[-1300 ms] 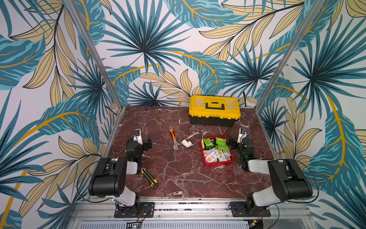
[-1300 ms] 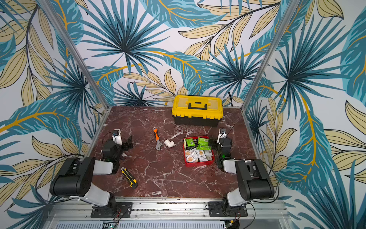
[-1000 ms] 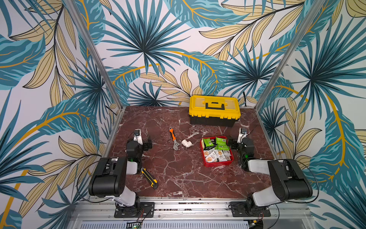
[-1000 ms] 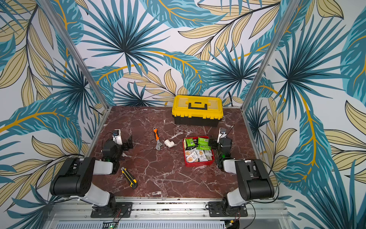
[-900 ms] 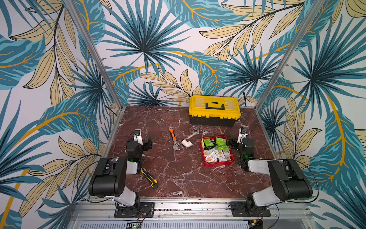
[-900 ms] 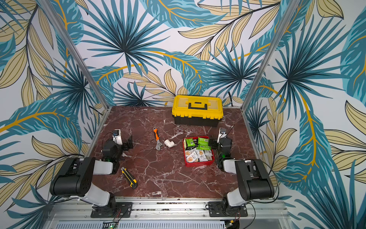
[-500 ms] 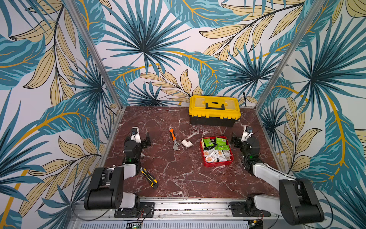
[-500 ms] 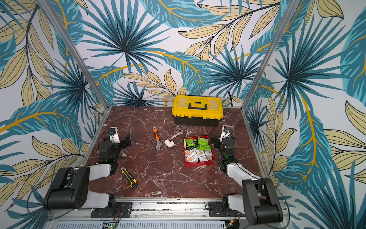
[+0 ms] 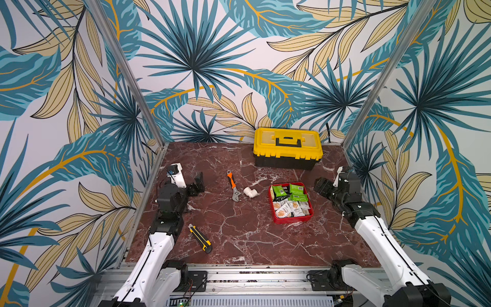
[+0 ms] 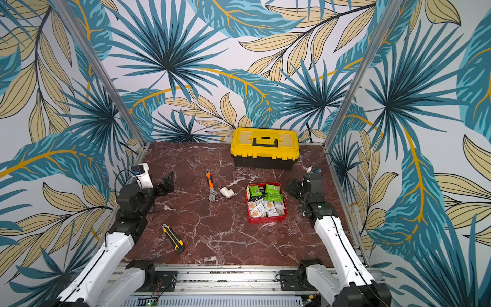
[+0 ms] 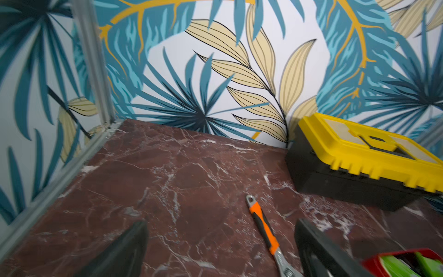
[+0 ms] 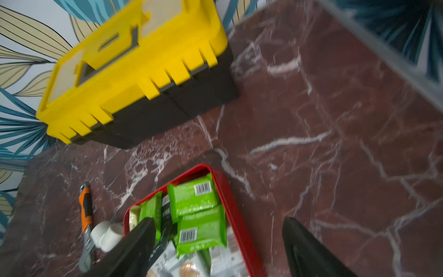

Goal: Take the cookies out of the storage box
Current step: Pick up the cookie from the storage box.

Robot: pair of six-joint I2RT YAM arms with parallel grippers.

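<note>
The storage box (image 9: pixel 292 220) is a shallow red tray right of the table's middle, seen in both top views, and the cookies (image 9: pixel 291 202) fill it: green packets at the back, white and cream ones in front. My right gripper (image 9: pixel 322 186) hovers open just right of the box. In the right wrist view its open jaws (image 12: pixel 219 221) straddle the box's red wall (image 12: pixel 236 208), one finger over the green cookies (image 12: pixel 199 215). My left gripper (image 9: pixel 198 184) is open and empty at the far left, well away from the box, with the wrench lying on the marble between its fingertips (image 11: pixel 221 225) in the left wrist view.
A yellow-and-black toolbox (image 9: pixel 288 148) stands against the back wall behind the box. An orange-handled wrench (image 9: pixel 233 186) and a white pipe elbow (image 9: pixel 250 192) lie left of the box. A yellow utility knife (image 9: pixel 199 238) lies front left. Patterned walls close in three sides.
Both arms have unfolded from their tucked rest pose and reach forward over the table. Both grippers stay open. The box and cookies have not moved.
</note>
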